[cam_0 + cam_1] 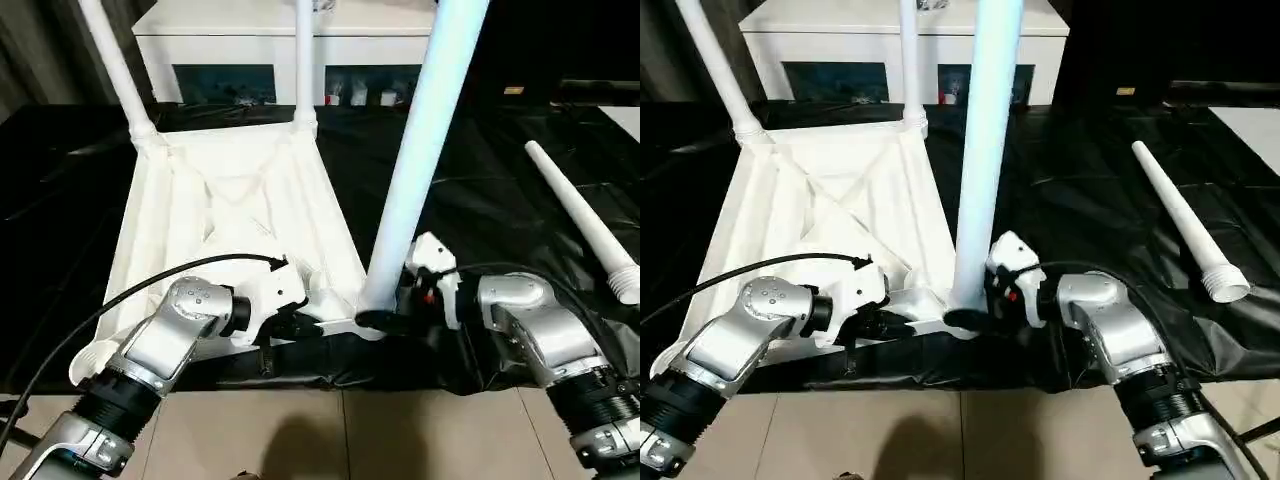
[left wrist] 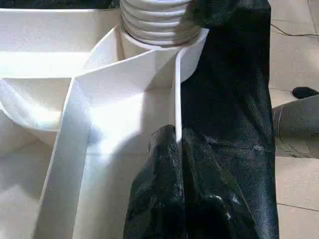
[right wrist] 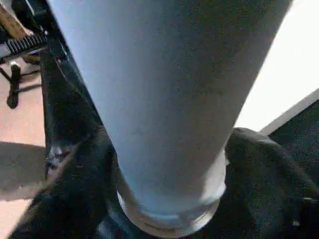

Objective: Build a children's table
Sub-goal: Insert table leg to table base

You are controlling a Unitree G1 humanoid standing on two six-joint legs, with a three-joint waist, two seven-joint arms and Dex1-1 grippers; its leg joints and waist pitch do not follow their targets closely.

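At table edge, left gripper (image 2: 179,149) pinching rim

- Children's table top (image 1: 235,215): white plastic, ribbed underside facing up, ribs form crossing diagonal lines.
- Legs standing in the far sockets (image 1: 115,70): white.
- Near leg (image 1: 425,150): white with a pale blue cast; ringed grooves at its base in the left wrist view.
- Loose leg (image 1: 585,220) lying on the cover: white.
- Tabletop (image 1: 480,190): glossy black cover, wrinkled, pale highlights.
- Fingers of the left gripper (image 2: 174,164): black, shiny.
- Forearms (image 1: 165,335): silver, black cuffs; black cable over the left one.
- Right wrist housing (image 1: 432,262): white, small red spot.
- Cabinet (image 1: 260,40): white, dark glass doors.
- Floor (image 1: 330,440): beige tiles.
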